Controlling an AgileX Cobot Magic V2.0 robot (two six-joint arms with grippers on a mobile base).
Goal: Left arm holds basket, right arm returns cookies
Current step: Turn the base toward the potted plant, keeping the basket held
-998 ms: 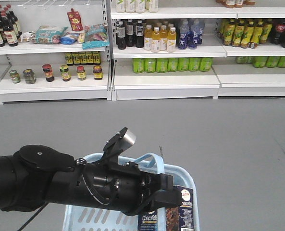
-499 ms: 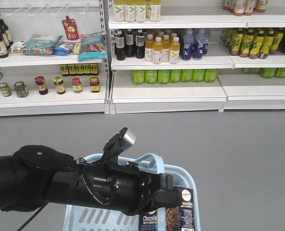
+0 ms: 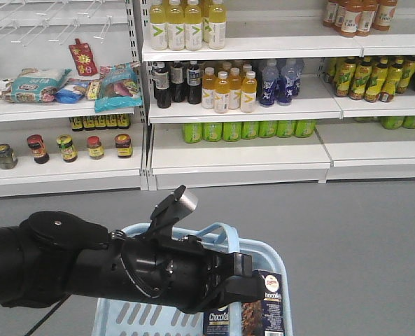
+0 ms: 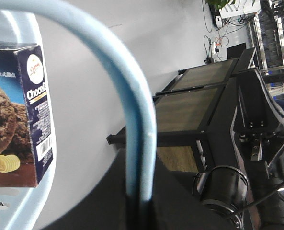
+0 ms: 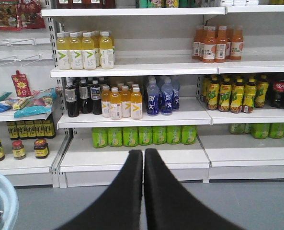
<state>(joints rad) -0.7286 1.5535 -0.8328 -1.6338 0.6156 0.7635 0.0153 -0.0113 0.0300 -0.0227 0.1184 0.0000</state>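
Cookies (image 3: pixel 245 308) are sitting upright in the basket's (image 3: pixel 271 248) right near corner, so nothing's returned yet. Left claw (image 4: pixel 141 206) is clenched on the basket handle. Right claw (image 5: pixel 143 191) is pinched closed, empty, facing the drinks shelves (image 5: pixel 132 120). Grabbing and shelving remain.

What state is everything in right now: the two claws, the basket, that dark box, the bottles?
left claw: shut on the handle of the basket.
right claw: shut, nothing between its fingers.
basket: held by its handle, cookies inside.
cookies: standing upright in the basket.
bottles: standing upright in rows.
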